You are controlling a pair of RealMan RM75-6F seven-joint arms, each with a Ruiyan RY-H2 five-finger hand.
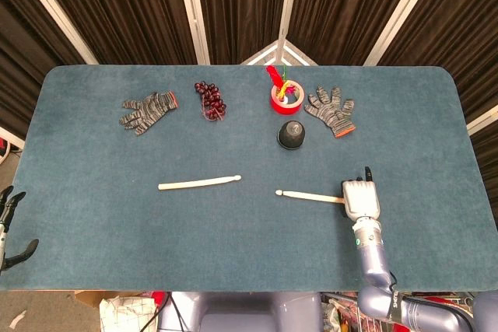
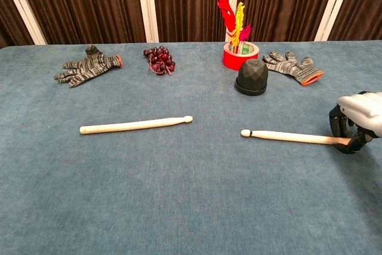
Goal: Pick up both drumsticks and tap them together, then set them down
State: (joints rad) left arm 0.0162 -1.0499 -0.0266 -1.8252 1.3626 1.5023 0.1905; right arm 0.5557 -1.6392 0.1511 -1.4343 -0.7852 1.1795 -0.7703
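At the right side of the blue felt tabletop (image 1: 93, 215), the robot's right hand (image 2: 356, 125) curled around the butt end of the right pale wooden drumstick (image 2: 292, 138), fingers closed on it though the stick lay flat on the cloth, tip pointing left. The pickup step looked barely begun: next the hand would need to lift that stick. A second pale wooden drumstick (image 2: 136, 125) lay well apart to the left, untouched; the left hand (image 1: 9, 227) hung off the table's left edge, fingers spread and empty. Beyond stood a black faceted cup (image 2: 251, 77), a red tape roll holding feathers (image 2: 240, 53), two grey knit gloves (image 2: 86, 67) and dark red beads (image 2: 159, 60), none obstructing.
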